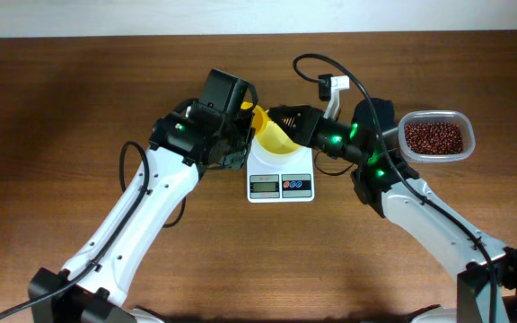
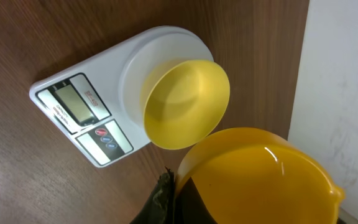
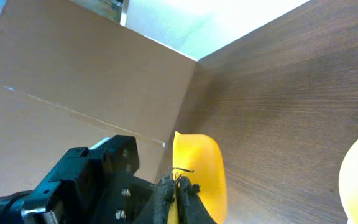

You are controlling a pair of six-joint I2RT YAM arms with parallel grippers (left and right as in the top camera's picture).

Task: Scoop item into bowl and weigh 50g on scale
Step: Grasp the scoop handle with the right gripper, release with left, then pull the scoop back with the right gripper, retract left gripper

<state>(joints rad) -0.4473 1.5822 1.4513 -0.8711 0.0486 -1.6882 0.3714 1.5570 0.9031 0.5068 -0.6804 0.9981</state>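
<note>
Both arms crowd over the scale (image 2: 142,56), so from overhead the bowl (image 2: 185,106) is half hidden. The left wrist view shows it on the platform, its empty inside facing the camera. The left gripper (image 1: 245,135) is mostly cut off there: pinched tight on the scoop (image 2: 260,180), two dark fingertips showing. The right gripper (image 3: 179,190) is pressed closed on the same scoop's edge. One bowl, one scale, one scoop, one tub (image 1: 467,148) of beans (image 1: 433,137) at 3 o'clock from the scale. The scale's long axis runs 12 to 6, display at 6.
</note>
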